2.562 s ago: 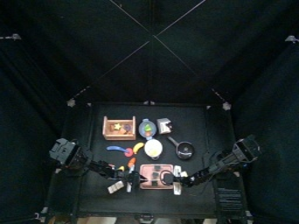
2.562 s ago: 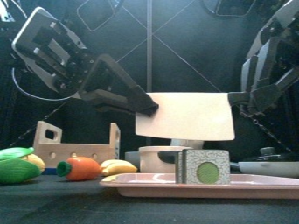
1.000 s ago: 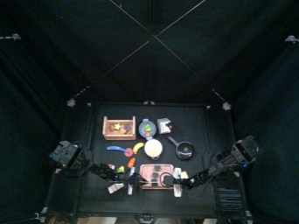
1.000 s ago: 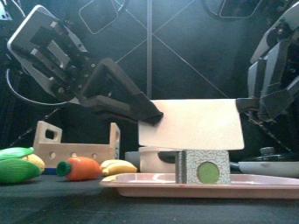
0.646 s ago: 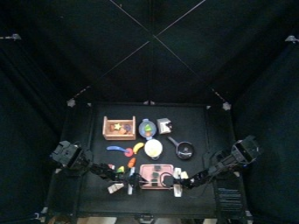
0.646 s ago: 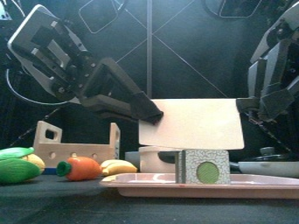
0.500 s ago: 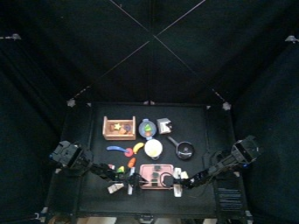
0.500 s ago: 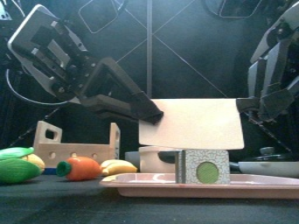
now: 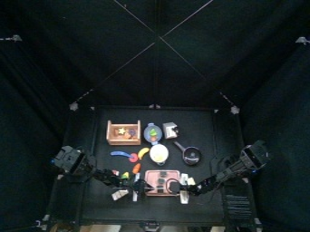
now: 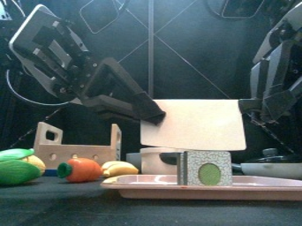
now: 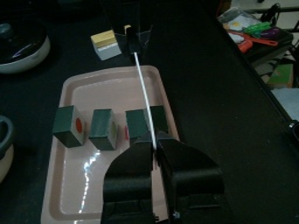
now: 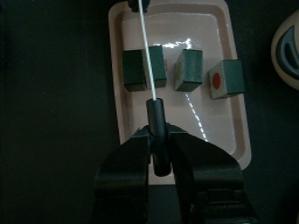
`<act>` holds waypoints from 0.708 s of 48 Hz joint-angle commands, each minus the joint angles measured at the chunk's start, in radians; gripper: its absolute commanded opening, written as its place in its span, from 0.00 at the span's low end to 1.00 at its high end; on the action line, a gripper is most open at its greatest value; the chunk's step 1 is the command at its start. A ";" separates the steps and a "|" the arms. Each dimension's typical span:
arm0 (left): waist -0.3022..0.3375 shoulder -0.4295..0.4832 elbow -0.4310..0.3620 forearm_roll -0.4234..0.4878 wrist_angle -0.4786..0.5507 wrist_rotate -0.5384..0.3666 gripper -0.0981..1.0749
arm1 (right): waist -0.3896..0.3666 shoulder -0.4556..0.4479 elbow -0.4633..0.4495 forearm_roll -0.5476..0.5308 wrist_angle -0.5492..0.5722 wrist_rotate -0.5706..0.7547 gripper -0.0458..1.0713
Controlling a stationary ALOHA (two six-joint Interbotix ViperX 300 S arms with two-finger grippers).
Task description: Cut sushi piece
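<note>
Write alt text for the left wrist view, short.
The left pincer, shut on a knife, holds the blade edge-on over the nearest of four dark sushi pieces on a pink tray. The right pincer grips the knife's black handle, beside a small yellow-and-white block on the black table.

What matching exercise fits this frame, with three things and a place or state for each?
Things:
1. knife
2. four sushi pieces
3. wooden crate

Places or states:
A. standing on the pink tray
B. on the table's left part, behind the toy vegetables
C. held over the tray, with the left gripper and the right gripper both shut on it

Pairs: 1-C, 2-A, 3-B
</note>
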State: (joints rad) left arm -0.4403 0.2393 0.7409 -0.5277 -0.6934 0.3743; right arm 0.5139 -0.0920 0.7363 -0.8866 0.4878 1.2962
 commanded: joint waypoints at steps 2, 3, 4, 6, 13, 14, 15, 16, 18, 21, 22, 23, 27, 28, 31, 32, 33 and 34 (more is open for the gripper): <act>0.000 -0.014 -0.026 0.005 -0.017 0.003 0.39 | -0.011 -0.035 -0.025 -0.009 0.005 -0.002 0.48; 0.000 -0.012 -0.026 0.005 -0.017 0.003 0.39 | -0.011 -0.035 -0.025 -0.009 0.005 -0.002 0.48; 0.000 -0.011 -0.028 0.005 -0.017 0.003 0.39 | -0.011 -0.034 -0.025 -0.009 0.005 -0.002 0.48; 0.000 -0.008 -0.028 0.005 -0.017 0.002 0.39 | -0.011 -0.034 -0.025 -0.009 0.005 0.000 0.48; 0.002 0.000 -0.026 0.003 -0.017 0.002 0.39 | -0.011 -0.028 -0.021 -0.003 0.005 0.002 0.48; 0.000 0.000 -0.026 0.005 -0.017 0.000 0.39 | -0.011 -0.025 -0.023 -0.005 0.005 0.003 0.49; 0.000 0.003 -0.026 0.003 -0.017 0.000 0.39 | -0.011 -0.023 -0.023 -0.005 0.005 0.003 0.48; 0.000 0.005 -0.028 0.003 -0.017 -0.002 0.39 | -0.011 -0.021 -0.023 -0.003 0.003 0.003 0.48; 0.000 0.009 -0.028 0.005 -0.017 -0.002 0.39 | -0.011 -0.018 -0.023 -0.003 0.000 0.005 0.48; 0.000 0.014 -0.029 0.003 -0.017 -0.002 0.39 | -0.011 -0.015 -0.025 -0.002 0.000 0.005 0.48; 0.000 0.015 -0.029 0.003 -0.017 -0.003 0.39 | -0.011 -0.012 -0.025 -0.002 0.000 0.005 0.48; 0.000 0.017 -0.029 0.003 -0.017 -0.003 0.39 | -0.011 -0.012 -0.025 -0.002 0.000 0.005 0.48; 0.000 0.020 -0.029 0.000 -0.017 -0.003 0.39 | -0.011 -0.011 -0.021 -0.002 -0.002 0.005 0.48; 0.000 0.020 -0.029 -0.002 -0.017 -0.003 0.39 | -0.011 -0.009 -0.021 -0.002 0.000 0.005 0.48; 0.000 0.021 -0.029 -0.006 -0.017 -0.003 0.39 | -0.009 -0.009 -0.020 -0.002 0.000 0.005 0.48; 0.000 0.023 -0.029 -0.006 -0.017 -0.003 0.39 | -0.011 -0.009 -0.020 -0.002 0.000 0.005 0.48; 0.000 0.023 -0.029 -0.006 -0.017 -0.003 0.39 | -0.011 -0.009 -0.020 -0.002 -0.002 0.006 0.48; 0.000 0.023 -0.029 -0.008 -0.017 -0.003 0.39 | -0.011 -0.008 -0.020 0.000 -0.002 0.006 0.48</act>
State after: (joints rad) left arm -0.4372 0.2715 0.7378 -0.5338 -0.6980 0.3712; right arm 0.5139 -0.0828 0.7363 -0.8851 0.4878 1.2977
